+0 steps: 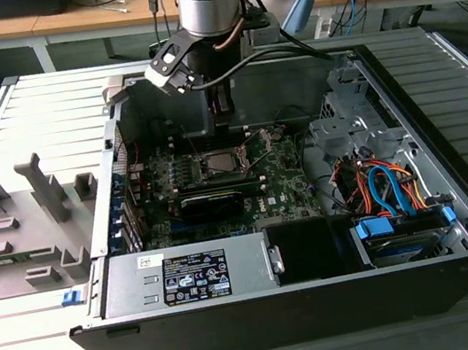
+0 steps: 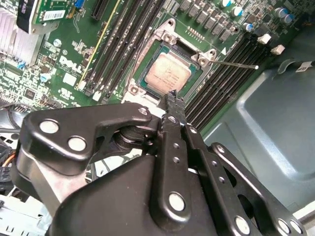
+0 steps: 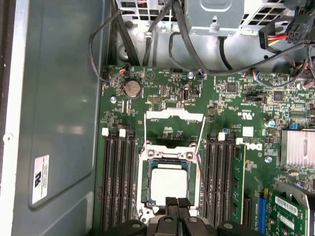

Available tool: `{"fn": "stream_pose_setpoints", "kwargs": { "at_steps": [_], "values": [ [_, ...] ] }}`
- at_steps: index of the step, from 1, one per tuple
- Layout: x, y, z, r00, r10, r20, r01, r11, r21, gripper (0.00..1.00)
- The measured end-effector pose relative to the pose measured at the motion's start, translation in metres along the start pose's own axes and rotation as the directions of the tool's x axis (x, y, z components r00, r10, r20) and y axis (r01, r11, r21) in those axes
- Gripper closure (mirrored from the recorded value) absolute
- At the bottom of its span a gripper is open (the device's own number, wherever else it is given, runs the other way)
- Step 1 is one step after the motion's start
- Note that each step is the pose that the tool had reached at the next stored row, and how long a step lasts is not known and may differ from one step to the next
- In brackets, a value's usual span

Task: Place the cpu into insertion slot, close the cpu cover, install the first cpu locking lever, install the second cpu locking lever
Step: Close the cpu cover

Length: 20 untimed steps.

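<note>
The cpu (image 3: 169,186) lies flat in the insertion slot (image 3: 145,183), its pale metal top showing in both wrist views (image 2: 167,76). The cpu cover (image 3: 174,114) stands tipped up at the far side of the slot, with the green board visible through its window. Thin lever rods run along the slot's sides (image 3: 202,135), and one rod (image 2: 236,64) sticks out sideways. My gripper (image 3: 176,202) hangs just above the slot's near edge, shut with nothing between its fingers (image 2: 171,100). In the exterior view the gripper (image 1: 225,131) reaches down into the open case above the slot (image 1: 219,165).
Black memory slots (image 3: 118,182) flank the slot on both sides. A silver heatsink (image 3: 298,147) and a green card (image 3: 290,211) sit nearby. The case holds a power supply (image 1: 188,274), coloured cables (image 1: 388,185) and a drive cage (image 1: 347,125). Grey fixtures (image 1: 17,220) stand at the exterior view's left.
</note>
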<state>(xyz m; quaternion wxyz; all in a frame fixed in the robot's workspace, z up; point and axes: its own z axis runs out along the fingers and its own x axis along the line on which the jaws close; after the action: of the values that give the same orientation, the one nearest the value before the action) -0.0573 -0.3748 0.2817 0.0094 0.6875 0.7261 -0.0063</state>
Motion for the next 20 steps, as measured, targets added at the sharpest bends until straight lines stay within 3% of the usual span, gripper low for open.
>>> {"fn": "stream_pose_setpoints", "kwargs": {
  "at_steps": [3, 8, 11, 16, 20],
  "values": [
    [-0.0014, 0.0066, 0.0000, 1.0000, 0.000, 0.0000, 0.000, 1.0000, 0.0005, 0.89],
    [-0.0030, 0.0241, 0.0004, 1.0000, 0.000, -0.0003, 0.000, 1.0000, 0.0039, 0.89],
    [-0.0037, 0.0382, 0.0015, 1.0000, 0.000, -0.0003, 0.000, 1.0000, 0.0070, 0.89],
    [-0.0046, 0.0564, 0.0041, 1.0000, 0.000, -0.0007, 0.000, 0.9999, 0.0118, 0.89],
    [-0.0057, 0.0780, 0.0087, 1.0000, -0.001, -0.0009, 0.001, 0.9998, 0.0180, 0.89]
  ]
}}
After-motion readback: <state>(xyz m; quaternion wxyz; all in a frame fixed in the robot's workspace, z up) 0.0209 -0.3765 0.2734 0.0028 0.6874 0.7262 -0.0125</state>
